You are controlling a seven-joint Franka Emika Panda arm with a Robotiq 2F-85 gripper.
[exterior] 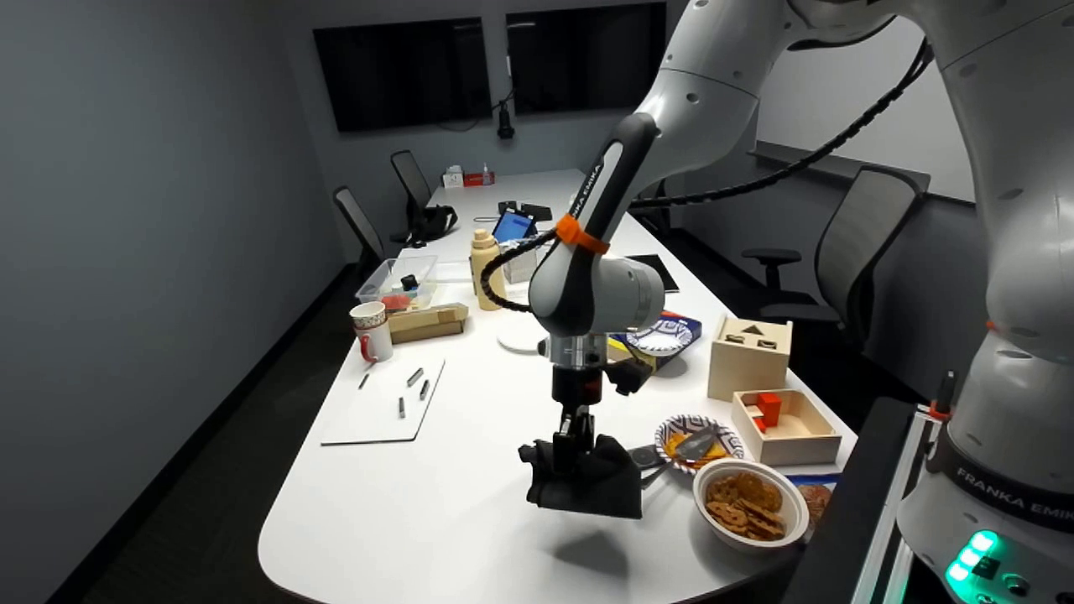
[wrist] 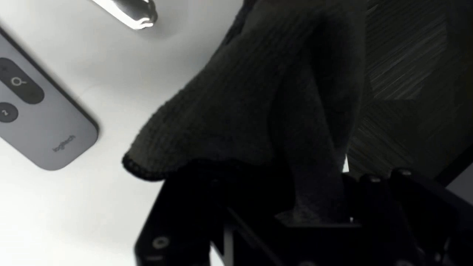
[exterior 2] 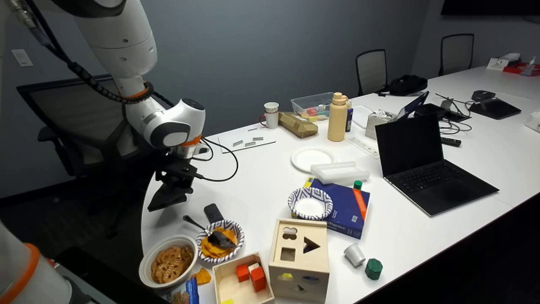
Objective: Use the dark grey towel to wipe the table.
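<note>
I have the fingers (wrist: 181, 218) closed on the dark grey towel (exterior: 600, 482). The towel is up in the air, above the round end of the white tabletop (exterior: 403, 512). In an exterior view I see its dark shadow (exterior: 591, 555) on the shiny white below. The towel is scrunched up around the fingers, and its bottom edge hangs down with a bit of a slant. In my wrist view it fills the middle with soft folds. It is too dark there for me to see just where each finger touches it.

Near the towel, a grey remote (wrist: 48, 140) lies on the tabletop, and it says "logitech". Near the remote is the shiny end of a handle (wrist: 138, 14). In both exterior views that handle goes to a bowl with a zigzag rim (exterior 2: 239, 241), and its wide end lies on orange chips (exterior 2: 211, 250). Just beside that bowl is a white bowl (exterior 2: 144, 265) full of brown snacks (exterior 2: 168, 266).

Next to them I see an open wooden box (exterior: 801, 450) with red blocks (exterior 2: 258, 278) in it. Beside it is a taller wooden box (exterior 2: 298, 266) with shapes cut out of it. Well apart from the towel, a mug (exterior 2: 272, 117) with a red handle and a tan bottle (exterior 2: 336, 120) stand up straight. A black laptop (exterior 2: 409, 145) is open, near a blue book (exterior 2: 348, 219).
</note>
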